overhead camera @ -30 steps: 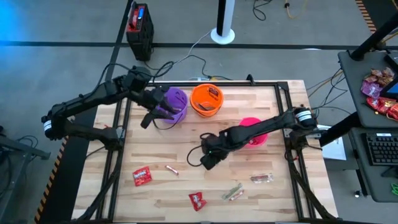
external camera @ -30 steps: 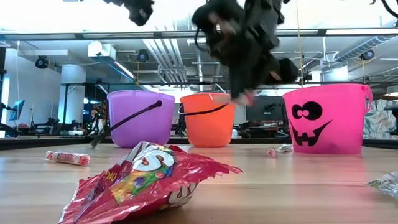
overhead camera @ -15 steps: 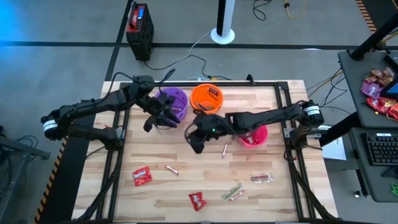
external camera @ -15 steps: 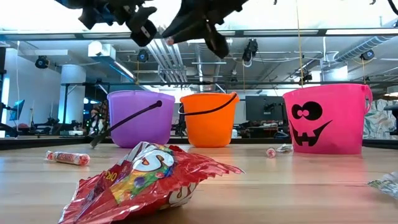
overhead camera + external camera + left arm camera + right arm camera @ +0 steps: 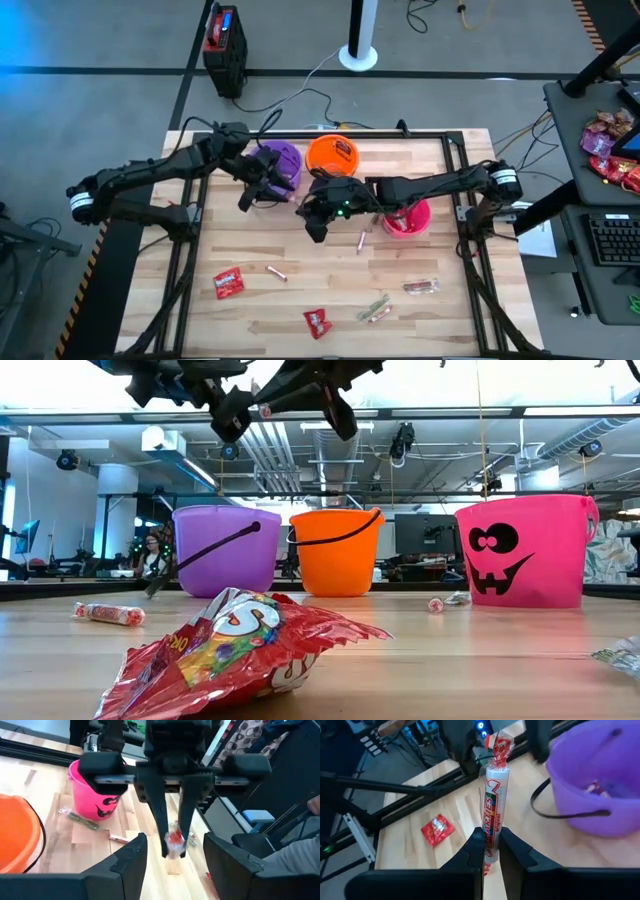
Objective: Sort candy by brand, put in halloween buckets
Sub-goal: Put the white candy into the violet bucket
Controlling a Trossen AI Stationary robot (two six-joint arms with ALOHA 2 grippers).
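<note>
My right gripper (image 5: 491, 837) is shut on a pinkish-tan candy stick (image 5: 491, 800) and hovers above the table just near of the purple bucket (image 5: 278, 165). My left gripper (image 5: 258, 188) is open and faces it from the left; in its wrist view the right gripper (image 5: 173, 845) shows with the stick between its fingers. The orange bucket (image 5: 333, 158) and pink bucket (image 5: 405, 216) stand upright on their bases. Red packets (image 5: 228, 284) (image 5: 318, 322), sticks (image 5: 275, 271) (image 5: 360, 242) and a bar (image 5: 420, 288) lie flat on the table. My right gripper pinches the candy stick by one end (image 5: 490, 851) between its two fingers. The rest of the stick reaches out past the fingertips, along the fingers, to its twisted wrapper end (image 5: 498, 742). The stick is lifted clear of the table.
The purple bucket (image 5: 600, 785) holds some sweets and its black handle hangs down its side. A red packet (image 5: 235, 650) lies close to the low camera. A black and red box (image 5: 224, 40) stands on the floor beyond the far edge. Bare wood lies between the buckets and the loose candy.
My right gripper has risen from the table's middle and swung toward the far left, up to the purple bucket, carrying the stick. My left gripper has shifted a little to the right, toward it.
</note>
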